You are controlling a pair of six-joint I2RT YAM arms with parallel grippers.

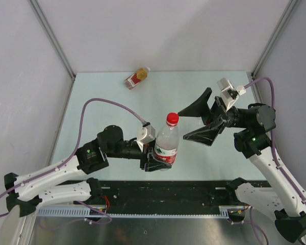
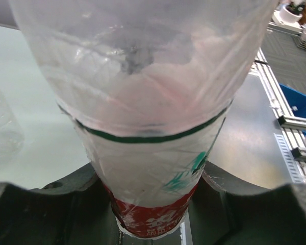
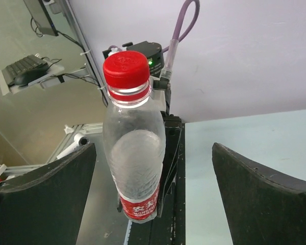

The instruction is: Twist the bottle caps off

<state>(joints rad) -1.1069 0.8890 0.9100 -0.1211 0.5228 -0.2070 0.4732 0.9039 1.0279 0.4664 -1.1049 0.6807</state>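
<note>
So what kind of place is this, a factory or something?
Most likely a robotics lab test cell: two arms at a pale table boxed in by plain white panels, a bottle held in the left gripper, and a keyboard on a side shelf.

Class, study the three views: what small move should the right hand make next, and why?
Probably ease the right hand in around the red cap and shut on it. The left hand grips the labelled bottle low on its body and holds it upright. The cap is on, and the right hand stands open beside it, not touching.
</note>
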